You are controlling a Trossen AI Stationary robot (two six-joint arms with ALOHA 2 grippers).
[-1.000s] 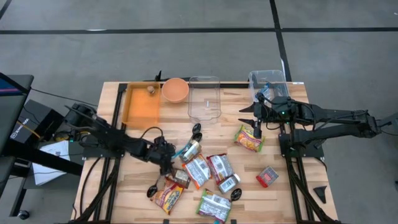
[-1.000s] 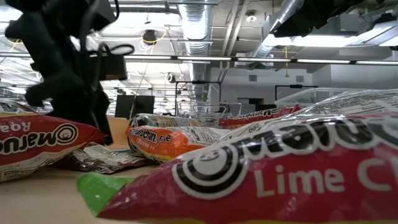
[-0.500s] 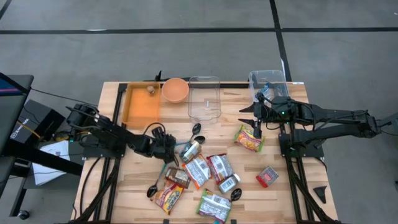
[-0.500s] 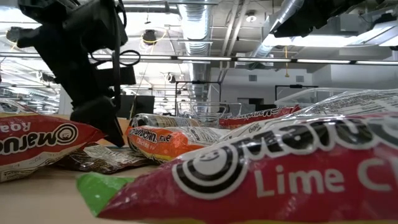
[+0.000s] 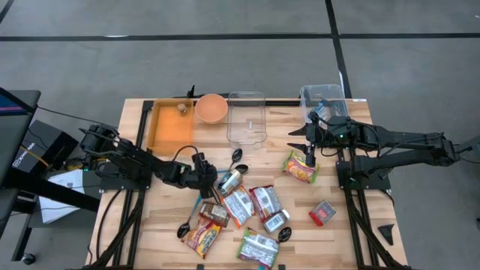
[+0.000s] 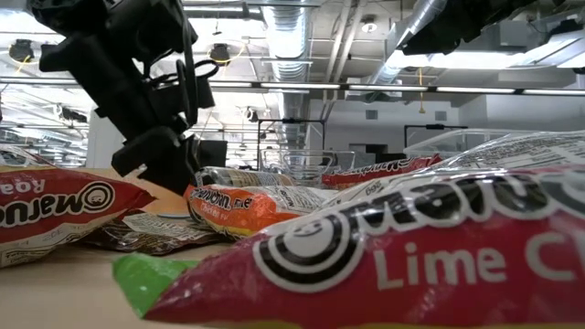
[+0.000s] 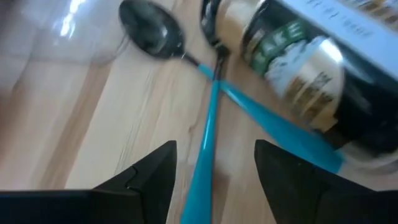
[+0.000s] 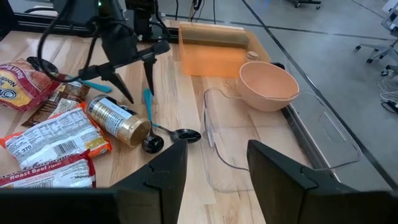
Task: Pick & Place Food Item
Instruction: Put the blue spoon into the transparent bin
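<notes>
Food lies in the middle of the table: a gold-labelled can (image 5: 229, 181) on its side, several ramen packets (image 5: 238, 205) and a red packet (image 5: 323, 213). My left gripper (image 5: 207, 180) stands open just left of the can, slanting down over two crossed teal-handled spoons. One teal handle (image 7: 206, 149) runs between its fingers, and I see no touch. The can (image 7: 298, 81) lies just beyond. My right gripper (image 5: 311, 155) hangs open above a ramen packet (image 5: 301, 167) at the right, with nothing between its fingers.
Along the far edge stand an orange tray (image 5: 171, 124), a peach bowl (image 5: 211, 108), a clear container (image 5: 247, 118) and a clear bin (image 5: 322, 96). Black spoons (image 5: 237, 156) lie among the packets. Bare wood shows at the table's left and right front.
My left gripper has gone toward the table's right and a little toward the far edge, nearing the can, and has turned at the wrist as it went. The food lies as before, but a spoon by the can has shifted slightly.
</notes>
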